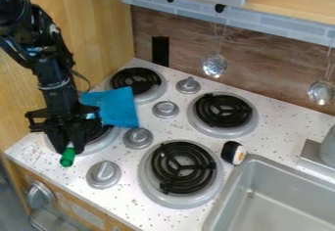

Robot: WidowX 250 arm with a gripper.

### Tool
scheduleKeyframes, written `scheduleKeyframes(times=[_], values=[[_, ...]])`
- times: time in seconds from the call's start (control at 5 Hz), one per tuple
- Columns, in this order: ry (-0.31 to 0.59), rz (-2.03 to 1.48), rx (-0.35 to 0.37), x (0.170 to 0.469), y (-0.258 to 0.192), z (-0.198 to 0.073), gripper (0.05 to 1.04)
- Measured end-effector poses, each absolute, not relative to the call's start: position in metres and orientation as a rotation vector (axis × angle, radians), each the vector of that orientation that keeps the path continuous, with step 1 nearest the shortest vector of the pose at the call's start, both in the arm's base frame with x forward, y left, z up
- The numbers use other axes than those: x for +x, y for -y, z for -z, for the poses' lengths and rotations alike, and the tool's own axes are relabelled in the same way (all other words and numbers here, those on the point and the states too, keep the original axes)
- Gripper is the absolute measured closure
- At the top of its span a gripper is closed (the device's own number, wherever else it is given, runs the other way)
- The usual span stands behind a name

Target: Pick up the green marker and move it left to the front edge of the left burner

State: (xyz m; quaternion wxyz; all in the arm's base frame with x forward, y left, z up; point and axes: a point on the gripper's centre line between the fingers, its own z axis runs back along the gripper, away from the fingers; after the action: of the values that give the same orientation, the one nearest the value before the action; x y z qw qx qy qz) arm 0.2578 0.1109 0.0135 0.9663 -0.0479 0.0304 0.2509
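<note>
The green object [66, 159] is by the edge of the lower left burner [110, 143], and the black gripper [69, 148] has its fingers closed on the upper end. Behind, a blue cloth [116, 105] partly covers this burner. One sushi toy [230, 151] is near the sink [224, 199].

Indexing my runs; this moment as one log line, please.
gripper: by front-left burner | at gripper: green object | alongside: blue cloth | by sink: black-and-white piece

Blue cloth [116, 106], green object [67, 158], coil burners [184, 166]
</note>
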Motion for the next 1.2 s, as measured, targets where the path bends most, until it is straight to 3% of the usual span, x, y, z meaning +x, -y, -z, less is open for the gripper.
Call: scheduleKeyframes(times=[0.2,0.6,1.0,1.2], values=[[-0.055,-0.361,-0.090,0.267,-0.120,0.001,0.727],[-0.033,-0.050,-0.209,0.278,-0.118,0.022,0.727],[-0.022,-0.001,-0.203,0.288,-0.120,0.035,0.727],[-0.039,0.053,-0.207,0.295,-0.109,0.041,0.679]])
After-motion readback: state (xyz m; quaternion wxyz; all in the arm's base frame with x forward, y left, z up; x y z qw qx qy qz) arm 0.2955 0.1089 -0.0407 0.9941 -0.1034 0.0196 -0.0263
